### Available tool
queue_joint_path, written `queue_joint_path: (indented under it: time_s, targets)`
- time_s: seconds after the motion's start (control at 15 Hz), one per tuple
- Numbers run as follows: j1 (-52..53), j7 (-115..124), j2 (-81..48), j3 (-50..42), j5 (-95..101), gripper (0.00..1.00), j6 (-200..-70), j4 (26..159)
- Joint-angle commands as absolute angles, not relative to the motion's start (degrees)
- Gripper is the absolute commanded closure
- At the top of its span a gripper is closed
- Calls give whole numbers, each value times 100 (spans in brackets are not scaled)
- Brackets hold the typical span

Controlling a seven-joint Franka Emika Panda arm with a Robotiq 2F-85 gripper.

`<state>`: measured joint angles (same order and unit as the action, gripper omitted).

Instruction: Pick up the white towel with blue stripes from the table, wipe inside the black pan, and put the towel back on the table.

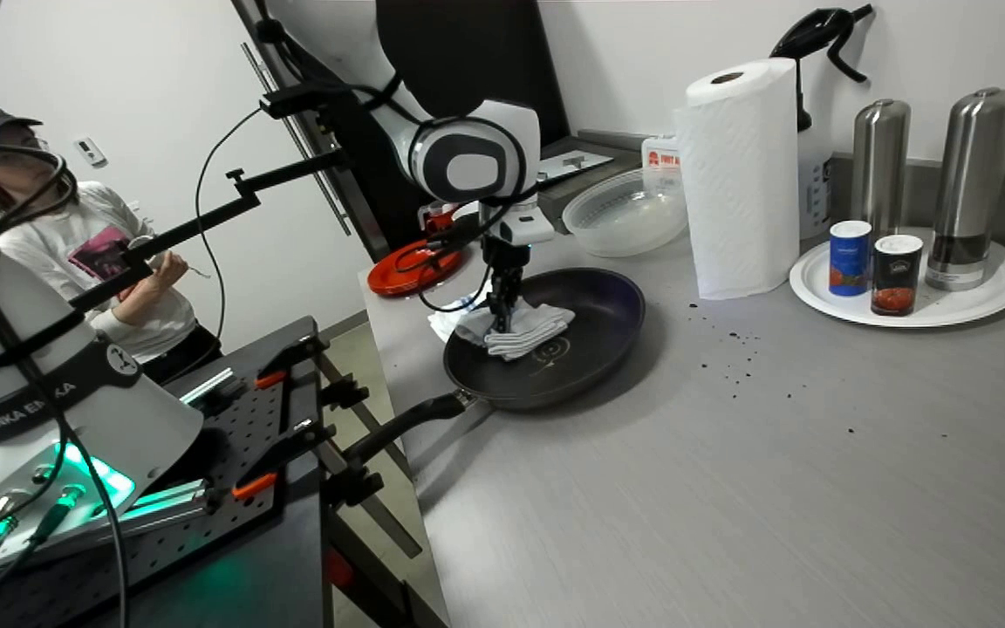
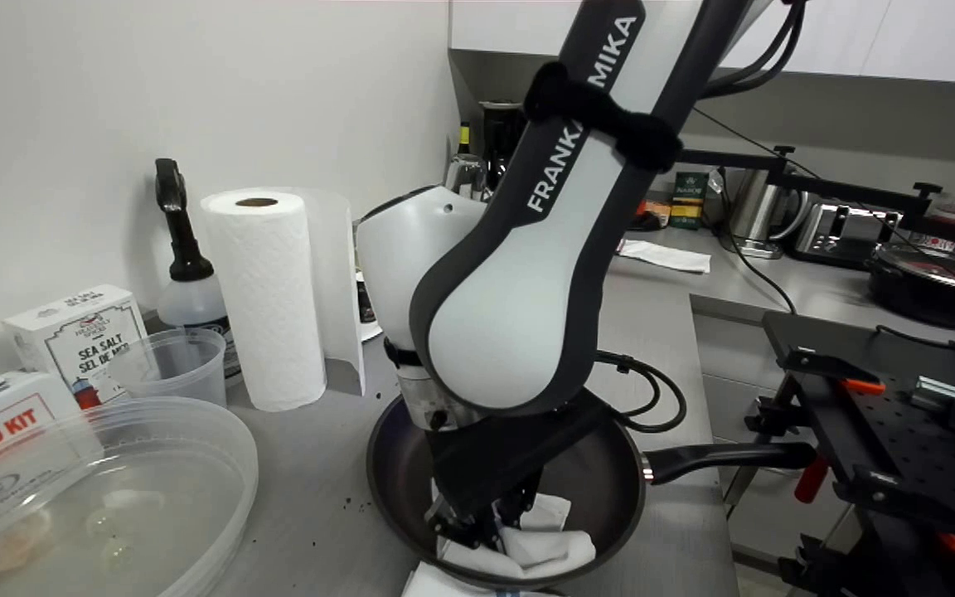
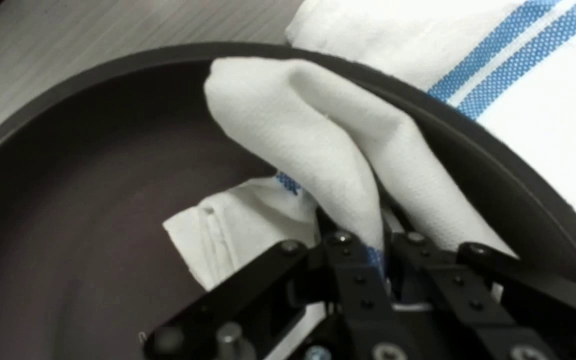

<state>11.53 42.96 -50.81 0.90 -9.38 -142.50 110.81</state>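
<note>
One frying pan (image 1: 590,336) has one handle (image 2: 730,458). Striped towels (image 3: 313,130) number two: one inside the pan, one just beside the pan. One robot arm (image 2: 502,340) carries one gripper (image 3: 378,240) over the pan. At least one red plate (image 1: 391,276) lies near the pan. Apart from the pan stand one paper roll (image 2: 266,303), one spray bottle (image 2: 187,257), two clear tubs (image 1: 616,244) and two boxes (image 2: 92,340). Also apart from the pan, one white plate (image 1: 947,305) bears two metal mills (image 1: 974,187) and two shakers (image 1: 850,262). Well apart from the pan are one kettle (image 2: 753,215), one toaster (image 2: 826,240), one lidded pot (image 2: 929,290) and one person (image 1: 99,251).
</note>
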Motion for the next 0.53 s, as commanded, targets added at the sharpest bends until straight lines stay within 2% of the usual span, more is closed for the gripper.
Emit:
queue_joint_path:
  time_s: [0.0, 0.47]
  targets:
    - [950, 3944, -5117, 301, -1253, 97, -14065, 10973]
    - [249, 2652, -4634, 671, -1785, 97, -13520, 11080]
